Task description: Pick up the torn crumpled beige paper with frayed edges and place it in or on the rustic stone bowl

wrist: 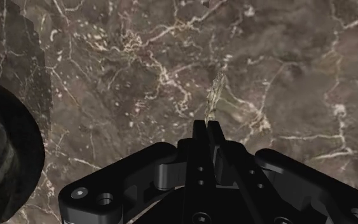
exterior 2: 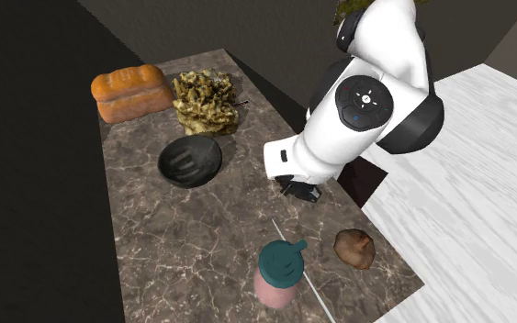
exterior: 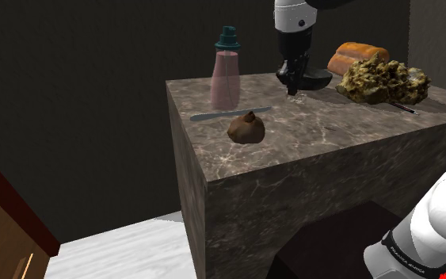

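The dark bowl (exterior 2: 190,161) sits mid-counter, its ridged inside bare. The crumpled beige-olive paper (exterior 2: 206,99) lies beyond it, just beside the bread loaf (exterior 2: 132,94) at the far end of the marble counter (exterior: 324,139), apart from the bowl. A pink bottle (exterior 2: 277,272) with a teal cap stands upright near the other end, a thin grey stick (exterior: 229,114) lying by it and a brown lump (exterior 2: 354,248) close to the corner. The gripper (wrist: 207,124) hangs over open marble just beside the bowl, fingers pressed together; a thin pale sliver (wrist: 217,95) shows at their tips, and whether it is pinched cannot be told
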### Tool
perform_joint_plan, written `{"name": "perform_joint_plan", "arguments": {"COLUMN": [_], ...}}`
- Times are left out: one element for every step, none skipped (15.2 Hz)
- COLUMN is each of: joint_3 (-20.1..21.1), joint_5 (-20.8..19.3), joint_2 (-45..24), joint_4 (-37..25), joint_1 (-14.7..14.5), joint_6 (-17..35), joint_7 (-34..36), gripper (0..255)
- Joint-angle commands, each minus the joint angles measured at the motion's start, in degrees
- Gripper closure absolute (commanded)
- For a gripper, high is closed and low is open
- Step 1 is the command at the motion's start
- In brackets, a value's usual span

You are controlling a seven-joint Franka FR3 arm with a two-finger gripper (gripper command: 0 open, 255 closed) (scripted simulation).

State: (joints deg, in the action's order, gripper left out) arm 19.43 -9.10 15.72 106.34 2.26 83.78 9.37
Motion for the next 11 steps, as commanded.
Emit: {"name": "perform_joint_plan", "arguments": {"joint_3": [0.06, 0.09, 0.13, 0.17, 0.22, 0.27, 0.32, 0.38, 0.45, 0.52, 0.6], "joint_5": [-0.13, -0.2, -0.28, -0.37, -0.47, -0.57, -0.67, -0.78, -0.9, -1.03, -1.17], "joint_2": [-0.38, -0.6, -0.83, -1.07, -1.33, -1.6, -1.89, -2.2, -2.52, -2.86, -3.22], "joint_4": [-1.89, -2.87, -3.88, -4.9, -5.94, -7.0, -8.08, -9.18, -10.29, -11.44, -12.6], "joint_1": [0.05, 0.08, 0.11, 0.14, 0.16, 0.19, 0.22, 0.24, 0.26, 0.28, 0.3], "joint_6": [-1.53, -2.31, -3.09, -3.87, -4.66, -5.45, -6.25, -7.06, -7.87, -8.69, -9.51], "joint_7": [-0.2, -0.31, -0.41, -0.51, -0.61, -0.71, -0.8, -0.89, -0.98, -1.07, -1.15], "gripper": [255, 255, 255, 255, 255, 255, 255, 255, 255, 255, 255]}}
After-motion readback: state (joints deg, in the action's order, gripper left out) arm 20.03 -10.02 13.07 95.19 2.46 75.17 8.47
